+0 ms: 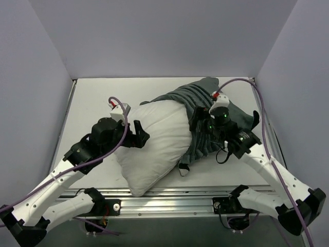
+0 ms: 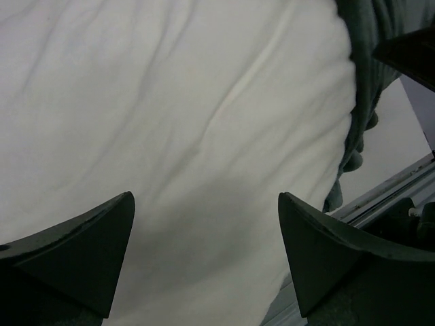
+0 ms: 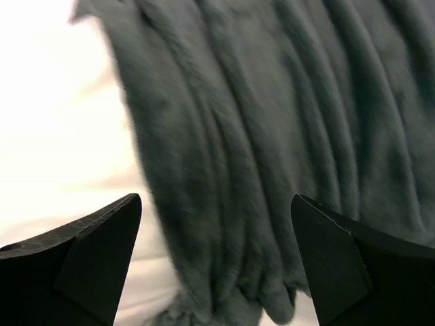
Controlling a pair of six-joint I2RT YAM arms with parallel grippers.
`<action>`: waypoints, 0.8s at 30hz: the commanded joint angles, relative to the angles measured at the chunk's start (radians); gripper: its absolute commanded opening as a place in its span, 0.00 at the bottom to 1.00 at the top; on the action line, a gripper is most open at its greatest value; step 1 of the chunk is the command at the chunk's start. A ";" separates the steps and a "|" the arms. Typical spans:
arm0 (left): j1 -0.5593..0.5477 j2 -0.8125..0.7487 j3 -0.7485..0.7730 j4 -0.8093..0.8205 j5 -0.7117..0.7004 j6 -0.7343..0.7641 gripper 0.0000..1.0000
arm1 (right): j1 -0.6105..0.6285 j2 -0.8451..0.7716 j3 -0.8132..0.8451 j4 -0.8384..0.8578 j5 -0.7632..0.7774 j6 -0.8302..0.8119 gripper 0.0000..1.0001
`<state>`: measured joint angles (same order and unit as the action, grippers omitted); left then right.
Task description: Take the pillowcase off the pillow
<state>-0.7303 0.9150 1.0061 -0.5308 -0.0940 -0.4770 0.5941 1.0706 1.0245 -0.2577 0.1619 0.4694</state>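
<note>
The white pillow [image 1: 157, 141] lies in the middle of the table, most of it bare. The grey-green pillowcase [image 1: 198, 103] is bunched in folds over its far right end; no zebra face shows. My left gripper [image 1: 141, 138] is open at the pillow's left side, and the left wrist view is filled with the pillow [image 2: 170, 122], the pillowcase [image 2: 363, 75] at its right edge. My right gripper [image 1: 199, 123] is open over the bunched pillowcase [image 3: 272, 149], with the pillow [image 3: 61, 122] to its left. Neither gripper holds anything.
The white table [image 1: 92, 103] is walled at the back and both sides. A metal rail [image 1: 175, 195] runs along the near edge, also seen in the left wrist view [image 2: 387, 190]. A dark strap [image 1: 183, 168] lies on the table by the pillow's right side.
</note>
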 commanded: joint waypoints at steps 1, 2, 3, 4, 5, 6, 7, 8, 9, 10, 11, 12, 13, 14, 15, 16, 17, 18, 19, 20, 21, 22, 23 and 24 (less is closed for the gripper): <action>-0.003 0.054 -0.089 0.031 -0.047 -0.071 0.94 | -0.013 -0.057 -0.116 0.008 0.097 0.083 0.86; -0.003 0.091 -0.118 0.073 -0.052 -0.083 0.94 | -0.014 -0.049 -0.130 0.037 0.085 0.077 0.86; -0.003 0.116 -0.129 0.096 -0.052 -0.090 0.94 | -0.016 -0.034 -0.138 0.053 0.074 0.069 0.86; -0.001 0.140 -0.133 0.118 -0.058 -0.092 0.94 | -0.020 -0.011 -0.141 0.067 0.065 0.061 0.86; 0.000 0.204 -0.126 0.132 -0.081 -0.088 0.94 | -0.027 0.043 -0.141 0.102 0.054 0.054 0.86; 0.006 0.241 -0.091 0.134 -0.096 -0.078 0.94 | -0.030 0.072 -0.138 0.124 0.059 0.042 0.86; 0.011 0.274 -0.068 0.132 -0.111 -0.069 0.94 | -0.028 0.131 -0.135 0.147 0.068 0.038 0.86; 0.022 0.339 -0.042 0.132 -0.118 -0.043 0.94 | -0.033 0.164 -0.129 0.210 0.071 0.031 0.86; 0.047 0.370 0.021 0.130 -0.119 -0.029 0.94 | -0.052 0.198 -0.116 0.237 0.051 0.019 0.86; 0.063 0.395 0.055 0.127 -0.115 -0.019 0.94 | -0.065 0.234 -0.097 0.248 0.033 0.017 0.86; 0.074 0.435 0.093 0.118 -0.107 0.018 0.94 | -0.077 0.305 -0.072 0.297 0.015 0.014 0.86; 0.077 0.446 0.130 0.111 -0.119 0.043 0.94 | -0.098 0.337 -0.014 0.311 -0.001 0.008 0.86; 0.069 0.447 0.199 0.101 -0.128 0.069 0.94 | -0.106 0.366 0.018 0.319 -0.004 -0.008 0.86; 0.059 0.438 0.227 0.094 -0.134 0.128 0.94 | -0.112 0.415 0.052 0.324 -0.005 -0.017 0.86; 0.042 0.424 0.247 0.094 -0.139 0.165 0.94 | -0.131 0.434 0.127 0.313 -0.010 -0.026 0.87; -0.007 0.407 0.265 0.098 -0.156 0.202 0.94 | -0.138 0.463 0.169 0.266 -0.039 -0.037 0.87; -0.041 0.369 0.262 0.110 -0.176 0.286 0.94 | -0.142 0.466 0.207 0.243 -0.047 -0.044 0.88; -0.082 0.348 0.253 0.118 -0.202 0.337 0.94 | -0.143 0.462 0.248 0.218 -0.047 -0.054 0.91; -0.128 0.329 0.238 0.129 -0.276 0.386 0.94 | -0.145 0.435 0.258 0.207 -0.045 -0.064 0.91; -0.229 0.297 0.191 0.153 -0.326 0.467 0.94 | -0.148 0.416 0.258 0.192 -0.045 -0.067 0.93; -0.268 0.285 0.160 0.167 -0.364 0.510 0.94 | -0.154 0.398 0.256 0.183 -0.047 -0.068 0.95; -0.296 0.274 0.132 0.185 -0.403 0.524 0.94 | -0.165 0.358 0.246 0.161 -0.048 -0.064 0.96; -0.314 0.266 0.085 0.186 -0.401 0.522 0.94 | -0.169 0.338 0.240 0.153 -0.053 -0.057 0.96; -0.316 0.269 0.063 0.189 -0.398 0.517 0.94 | -0.172 0.318 0.229 0.144 -0.053 -0.052 0.98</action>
<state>-1.0317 1.1965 1.1397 -0.3779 -0.3843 -0.0811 0.4366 1.4803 1.2400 -0.0639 0.1249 0.4255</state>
